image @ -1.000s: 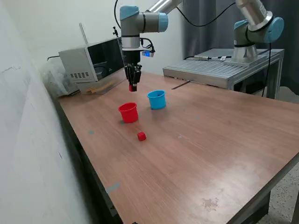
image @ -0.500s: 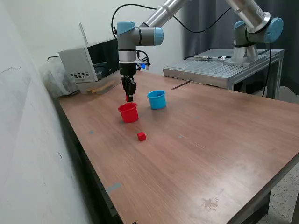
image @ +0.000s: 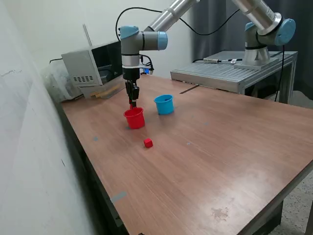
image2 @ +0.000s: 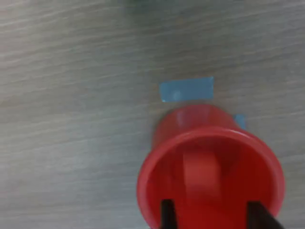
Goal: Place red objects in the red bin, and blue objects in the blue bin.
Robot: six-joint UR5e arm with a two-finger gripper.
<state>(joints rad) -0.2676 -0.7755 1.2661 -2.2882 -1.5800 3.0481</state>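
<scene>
One small solid red cube (image: 132,105) appears pinched in the two-finger claw (image: 132,103), directly over the mouth of the small bright red plastic cup (image: 134,118); the jaws stand narrowly apart, closed on it as far as this small view tells. To do the drop well, stay centred over the rim, lower slightly, then open cleanly. Only the wrist view shows the cup's (image2: 209,174) interior straight below and blue tape (image2: 186,89) beyond it. Only the exterior view shows the second red cube (image: 148,143) lying nearer the camera than the claw, and the light-blue plastic cup (image: 164,104) beside.
</scene>
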